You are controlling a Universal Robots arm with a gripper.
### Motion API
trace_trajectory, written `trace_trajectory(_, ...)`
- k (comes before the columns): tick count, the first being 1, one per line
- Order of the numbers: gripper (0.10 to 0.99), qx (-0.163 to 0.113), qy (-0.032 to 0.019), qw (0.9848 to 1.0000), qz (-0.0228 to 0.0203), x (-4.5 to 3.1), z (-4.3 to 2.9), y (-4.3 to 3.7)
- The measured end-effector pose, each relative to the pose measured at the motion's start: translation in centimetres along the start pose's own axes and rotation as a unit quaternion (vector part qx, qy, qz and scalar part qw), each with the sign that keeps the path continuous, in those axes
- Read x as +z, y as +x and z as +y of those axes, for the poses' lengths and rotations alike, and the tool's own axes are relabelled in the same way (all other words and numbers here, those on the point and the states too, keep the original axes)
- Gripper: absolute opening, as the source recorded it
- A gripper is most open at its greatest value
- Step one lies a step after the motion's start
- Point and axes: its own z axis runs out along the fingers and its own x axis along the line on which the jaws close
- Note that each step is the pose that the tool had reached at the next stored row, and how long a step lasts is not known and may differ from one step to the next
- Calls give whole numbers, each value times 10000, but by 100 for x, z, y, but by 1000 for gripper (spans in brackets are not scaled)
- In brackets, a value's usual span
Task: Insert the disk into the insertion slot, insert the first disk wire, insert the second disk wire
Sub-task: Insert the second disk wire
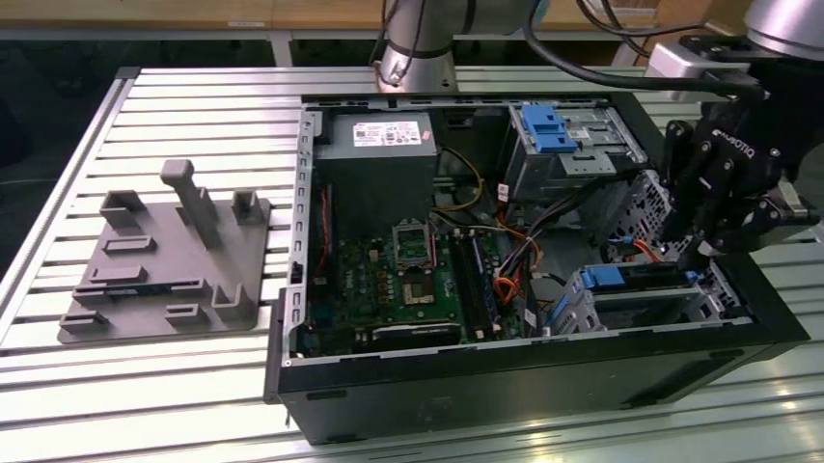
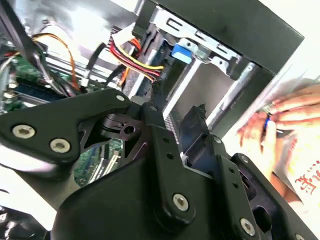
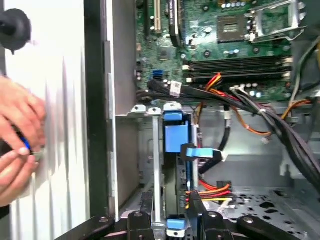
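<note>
**A:** Exterior view: where's the disk?
**B:** The disk (image 1: 603, 280) sits in the insertion slot (image 1: 650, 311), the low cage in the case's corner toward the exterior view's right. Its bright blue plastic caddy end shows, with perforated silver sheet metal around it. The gripper (image 1: 696, 258) hangs just above, black and angular. Apart or clamped: can't tell.
**A:** Surroundings?
**B:** Matte black PC case (image 1: 515, 386), open, on a ribbed aluminium table (image 1: 193, 96). A grey blocky fixture (image 1: 168, 260) lies well apart, toward the exterior view's left. The taller cage (image 1: 573, 135) with a blue latch is on the case's far side.
**A:** Second wrist view?
**B:** The gripper (image 2: 176, 116) has matte black links and bright screw heads. Past it are the slot's folded, slotted steel rim (image 2: 200, 37) and the disk's blue tab (image 2: 182, 52). A red-yellow-black wire bundle (image 2: 135, 56) runs beside them. A person's hand (image 2: 287, 115) is outside the case.
**A:** First wrist view?
**B:** The disk (image 3: 176, 135) is edge-on, its glossy blue caddy against a thin silver rail. A blue connector (image 3: 200, 152) sits just beside it; plugged in or not, can't tell. Also a green motherboard (image 3: 240, 50) and the person's hand (image 3: 17, 125) beyond the case wall.
</note>
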Motion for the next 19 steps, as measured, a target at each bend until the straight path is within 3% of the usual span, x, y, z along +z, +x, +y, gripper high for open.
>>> trace_trajectory(1,416,13,72,10000,31,-3,10,-11)
trace_trajectory(4,416,58,302,9995,34,-11,27,-56)
trace_trajectory(5,416,71,366,9993,33,-14,36,-73)
trace_trajectory(6,416,77,395,9992,34,-18,50,-90)
trace_trajectory(11,416,81,414,9991,58,-34,132,-179)
trace_trajectory(16,416,76,421,9989,177,-57,155,-303)
trace_trajectory(19,416,73,426,9987,253,-63,209,-335)
